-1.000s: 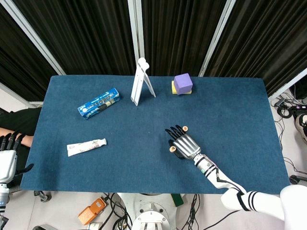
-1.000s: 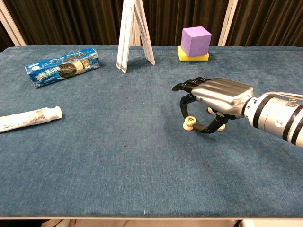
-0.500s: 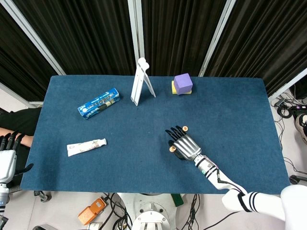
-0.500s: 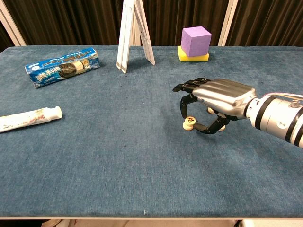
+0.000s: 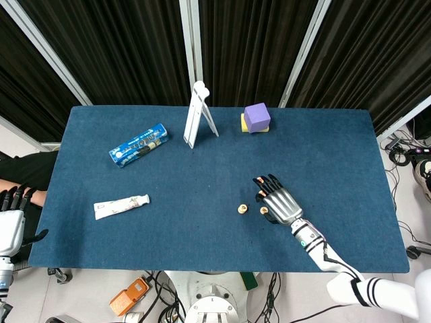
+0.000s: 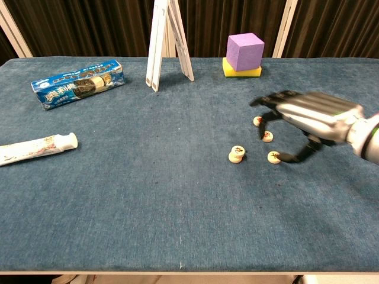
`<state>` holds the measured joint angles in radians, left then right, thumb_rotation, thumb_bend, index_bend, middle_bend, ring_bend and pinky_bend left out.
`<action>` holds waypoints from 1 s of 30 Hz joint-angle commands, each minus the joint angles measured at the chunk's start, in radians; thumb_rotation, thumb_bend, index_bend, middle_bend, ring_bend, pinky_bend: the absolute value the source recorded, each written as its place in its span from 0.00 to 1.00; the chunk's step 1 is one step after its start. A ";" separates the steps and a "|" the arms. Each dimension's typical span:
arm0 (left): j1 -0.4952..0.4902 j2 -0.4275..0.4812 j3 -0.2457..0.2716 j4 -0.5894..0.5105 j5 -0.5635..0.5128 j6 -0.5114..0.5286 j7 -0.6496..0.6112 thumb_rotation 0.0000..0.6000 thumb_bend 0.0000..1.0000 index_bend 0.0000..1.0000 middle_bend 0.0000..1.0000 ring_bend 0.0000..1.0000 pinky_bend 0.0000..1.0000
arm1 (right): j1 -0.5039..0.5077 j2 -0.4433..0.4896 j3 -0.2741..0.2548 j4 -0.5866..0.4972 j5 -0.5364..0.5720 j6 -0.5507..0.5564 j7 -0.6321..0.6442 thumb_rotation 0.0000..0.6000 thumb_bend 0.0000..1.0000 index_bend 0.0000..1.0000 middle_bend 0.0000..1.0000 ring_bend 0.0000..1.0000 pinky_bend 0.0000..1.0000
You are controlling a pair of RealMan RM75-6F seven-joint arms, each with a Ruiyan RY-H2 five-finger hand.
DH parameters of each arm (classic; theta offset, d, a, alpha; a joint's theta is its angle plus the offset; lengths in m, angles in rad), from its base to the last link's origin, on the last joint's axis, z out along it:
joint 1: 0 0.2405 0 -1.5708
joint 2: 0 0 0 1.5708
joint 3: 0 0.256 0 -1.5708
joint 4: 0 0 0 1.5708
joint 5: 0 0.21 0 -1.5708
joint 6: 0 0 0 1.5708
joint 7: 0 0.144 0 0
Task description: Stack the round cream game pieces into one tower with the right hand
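Black curtains hang behind the blue table (image 6: 148,201), whose front half lies wide and bare. I have the right hand (image 6: 308,118) hovering toward the right side, fingers spread and curved, holding nothing. The short stack (image 6: 236,154) sits left of it; three loose pieces (image 6: 273,157) (image 6: 267,136) (image 6: 257,121) lie under and beside my fingers. Along the far edge stand a white folding stand (image 6: 163,41) and a purple cube (image 6: 244,51) on a yellow block (image 6: 241,71). A biscuit pack (image 6: 78,83) and tube (image 6: 37,148) lie well left. The left hand (image 5: 9,225) hangs off the table's left edge, fingers straight and holding nothing.
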<state>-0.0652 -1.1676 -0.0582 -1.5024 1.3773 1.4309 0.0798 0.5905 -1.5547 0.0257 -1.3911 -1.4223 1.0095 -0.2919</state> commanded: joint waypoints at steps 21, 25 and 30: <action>0.003 0.007 0.001 -0.011 -0.002 0.005 0.009 1.00 0.03 0.10 0.03 0.01 0.00 | 0.008 -0.042 0.000 0.063 0.007 -0.042 0.029 1.00 0.48 0.51 0.11 0.00 0.03; 0.003 0.008 0.001 -0.011 0.000 0.007 0.007 1.00 0.03 0.10 0.03 0.01 0.00 | 0.007 -0.037 0.006 0.058 0.000 -0.029 0.034 1.00 0.53 0.55 0.11 0.00 0.03; 0.003 0.009 0.001 -0.010 0.001 0.007 0.006 1.00 0.03 0.10 0.03 0.01 0.00 | 0.017 -0.012 0.025 0.011 -0.019 -0.006 0.041 1.00 0.54 0.56 0.12 0.00 0.03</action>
<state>-0.0619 -1.1586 -0.0573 -1.5127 1.3782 1.4377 0.0856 0.6018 -1.5754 0.0427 -1.3661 -1.4348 0.9977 -0.2526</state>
